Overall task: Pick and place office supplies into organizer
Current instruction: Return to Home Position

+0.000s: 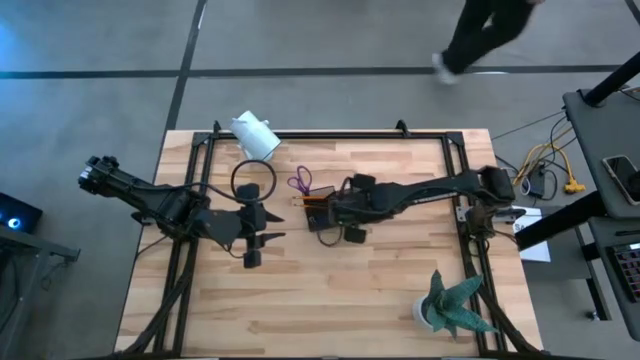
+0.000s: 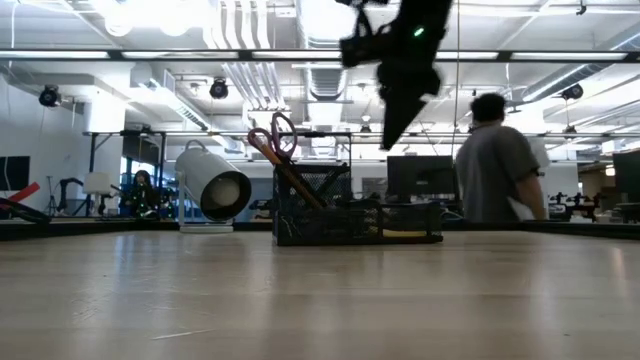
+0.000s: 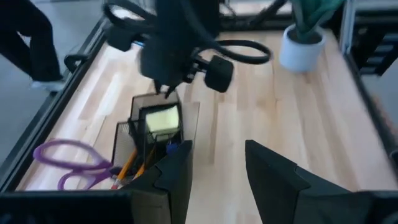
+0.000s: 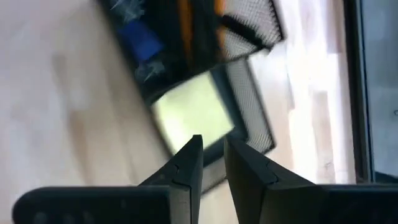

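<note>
Organizer [image 1: 318, 212] sits mid-table in the high view, purple scissors [image 1: 300, 183] sticking out of its far end; the right gripper [image 1: 336, 216] hangs directly over it, while the left gripper [image 1: 272, 227] waits just beside it on the left, pointing its way. In the low view the organizer [image 2: 360, 222] stands on the tabletop with the scissors [image 2: 280, 135] and an orange pencil [image 2: 290, 175] leaning upward, the right gripper [image 2: 393, 135] well above it and a person [image 2: 495, 160] behind. From the left wrist, the left gripper [image 3: 217, 174] is partly open and empty, the organizer [image 3: 127, 127] ahead holding a yellow sticky pad [image 3: 160, 117]. From the right wrist, the right gripper [image 4: 213, 146] shows only a narrow gap, holding nothing, above the sticky pad [image 4: 193, 112] and a blue eraser [image 4: 140, 40].
</note>
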Robot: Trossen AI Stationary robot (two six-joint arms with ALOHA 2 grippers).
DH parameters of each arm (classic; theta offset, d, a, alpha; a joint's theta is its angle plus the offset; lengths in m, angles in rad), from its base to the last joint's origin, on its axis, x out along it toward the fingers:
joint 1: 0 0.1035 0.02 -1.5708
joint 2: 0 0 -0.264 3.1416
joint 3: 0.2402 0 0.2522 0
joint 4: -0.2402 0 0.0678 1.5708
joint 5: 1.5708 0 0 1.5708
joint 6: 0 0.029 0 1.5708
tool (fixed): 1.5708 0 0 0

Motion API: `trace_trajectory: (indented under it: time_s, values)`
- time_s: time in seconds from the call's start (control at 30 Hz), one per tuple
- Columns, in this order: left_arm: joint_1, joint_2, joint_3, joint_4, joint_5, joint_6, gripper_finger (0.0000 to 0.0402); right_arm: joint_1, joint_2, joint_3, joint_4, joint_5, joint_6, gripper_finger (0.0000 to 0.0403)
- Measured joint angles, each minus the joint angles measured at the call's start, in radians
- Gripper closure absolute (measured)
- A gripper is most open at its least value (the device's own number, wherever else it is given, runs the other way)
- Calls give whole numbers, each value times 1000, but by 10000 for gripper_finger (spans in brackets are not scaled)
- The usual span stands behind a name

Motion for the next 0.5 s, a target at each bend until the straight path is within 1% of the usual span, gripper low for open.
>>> trace_trajectory:
  time_s: [0.07, 0.13, 0.27, 0.33, 0.4, 0.5]
  values:
    - [0, 0, 0, 49, 2, -3, 272, 36, -32, -24, -19, -2, 16, 344]
    - [0, 0, 0, 135, 9, -31, 272, 80, -71, -44, -20, -19, 38, 344]
    - [2, -3, 5, 327, 38, -50, 272, 148, -162, -49, 17, -120, 128, 344]
    - [20, -3, 32, 341, 121, -32, 272, 168, -221, -49, 34, -158, 160, 344]
    - [59, -9, 52, 335, 242, -18, 272, 179, -291, -55, 30, -164, 186, 344]
    - [146, -39, 56, 313, 364, -26, 272, 177, -410, -70, 7, -159, 214, 344]
